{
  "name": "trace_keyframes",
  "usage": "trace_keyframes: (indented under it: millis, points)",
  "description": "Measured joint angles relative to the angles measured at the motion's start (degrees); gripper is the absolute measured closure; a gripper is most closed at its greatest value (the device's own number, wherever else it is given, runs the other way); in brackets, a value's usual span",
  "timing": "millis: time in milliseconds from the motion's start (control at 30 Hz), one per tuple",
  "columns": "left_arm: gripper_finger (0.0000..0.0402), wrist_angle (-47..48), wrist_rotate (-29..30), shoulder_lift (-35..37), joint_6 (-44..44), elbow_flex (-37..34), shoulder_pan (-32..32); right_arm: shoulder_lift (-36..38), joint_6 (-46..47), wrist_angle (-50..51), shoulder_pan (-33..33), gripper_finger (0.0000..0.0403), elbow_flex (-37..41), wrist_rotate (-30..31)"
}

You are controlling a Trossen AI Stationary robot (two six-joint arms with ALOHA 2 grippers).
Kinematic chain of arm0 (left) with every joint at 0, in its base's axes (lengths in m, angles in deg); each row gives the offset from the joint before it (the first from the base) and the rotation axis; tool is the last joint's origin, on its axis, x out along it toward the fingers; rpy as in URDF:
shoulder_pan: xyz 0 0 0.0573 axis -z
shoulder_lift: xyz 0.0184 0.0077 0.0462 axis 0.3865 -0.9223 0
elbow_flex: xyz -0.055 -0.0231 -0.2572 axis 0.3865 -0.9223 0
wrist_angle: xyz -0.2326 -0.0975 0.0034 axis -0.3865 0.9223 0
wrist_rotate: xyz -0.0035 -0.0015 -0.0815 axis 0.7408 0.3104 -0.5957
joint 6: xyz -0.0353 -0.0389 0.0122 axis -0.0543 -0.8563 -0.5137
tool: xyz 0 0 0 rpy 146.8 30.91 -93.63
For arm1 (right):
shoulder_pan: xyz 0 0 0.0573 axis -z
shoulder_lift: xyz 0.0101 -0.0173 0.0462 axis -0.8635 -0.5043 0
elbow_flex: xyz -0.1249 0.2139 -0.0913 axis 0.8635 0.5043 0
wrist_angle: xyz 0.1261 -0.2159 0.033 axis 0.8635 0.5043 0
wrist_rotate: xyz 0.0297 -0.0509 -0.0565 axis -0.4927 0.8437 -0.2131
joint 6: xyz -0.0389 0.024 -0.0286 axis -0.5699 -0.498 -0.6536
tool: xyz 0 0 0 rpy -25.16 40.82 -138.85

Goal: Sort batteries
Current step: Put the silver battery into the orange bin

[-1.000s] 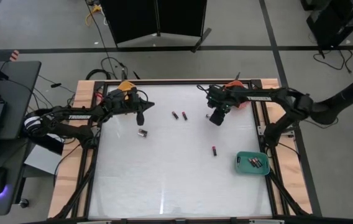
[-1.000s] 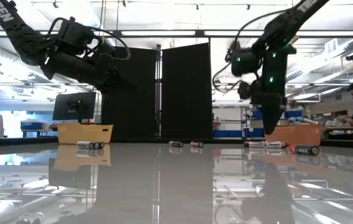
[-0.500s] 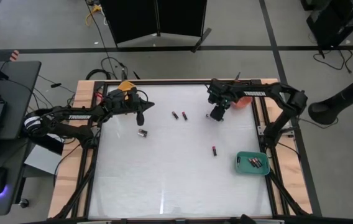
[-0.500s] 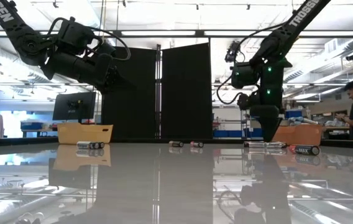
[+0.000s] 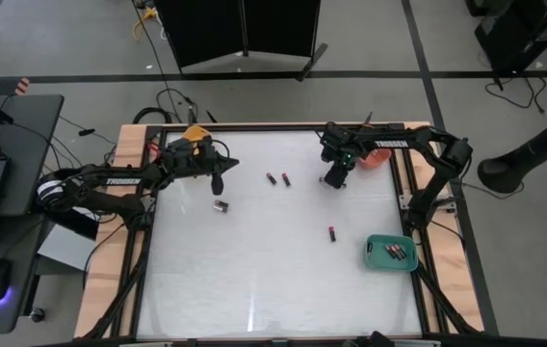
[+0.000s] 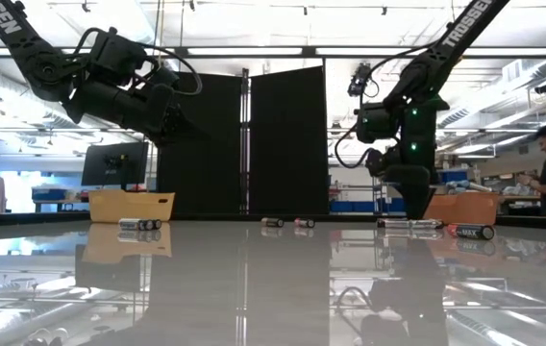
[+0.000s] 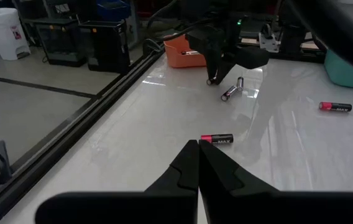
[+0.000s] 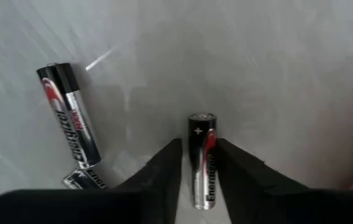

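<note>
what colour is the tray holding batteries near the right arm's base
Green tray, holding batteries; shows best in the high view.

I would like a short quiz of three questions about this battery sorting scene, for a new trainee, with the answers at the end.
1. True or false: the left hand is shut and holds nothing.
2. Which tray already has batteries in it? A) green tray B) orange tray
3. Fill in: the right hand has a ___ between its fingers.

Key
1. True; it hovers over the table's left part.
2. A; the green tray's cells show in the high view, the orange tray's inside is mostly hidden.
3. Battery; it lies on the table, fingers on both sides.
</note>
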Motion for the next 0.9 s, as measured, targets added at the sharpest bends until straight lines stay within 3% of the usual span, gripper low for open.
trace_keyframes:
  millis: [100,367,500,667,900]
  points:
    - [0.0392,0.09,-0.01,0.0,-0.02,0.0,0.0,0.44,-1.21,0.15,-0.02,0.0347,0.03,-0.09]
    - [0.0392,0.11,-0.02,0.0,-0.04,0.0,0.0,4.44,-2.93,4.74,-1.54,0.0347,-2.77,-3.14]
    - [0.0392,0.13,-0.02,0.0,-0.22,0.0,0.0,7.18,-0.97,6.93,-0.53,0.0347,-6.44,1.03]
    - [0.0392,0.14,-0.02,0.0,-0.24,0.0,0.0,9.13,2.79,10.02,4.77,0.0347,-10.09,9.3]
    - [0.0392,0.15,-0.02,0.0,-0.02,0.0,0.0,8.05,3.69,10.55,14.0,0.0347,-9.13,9.42]
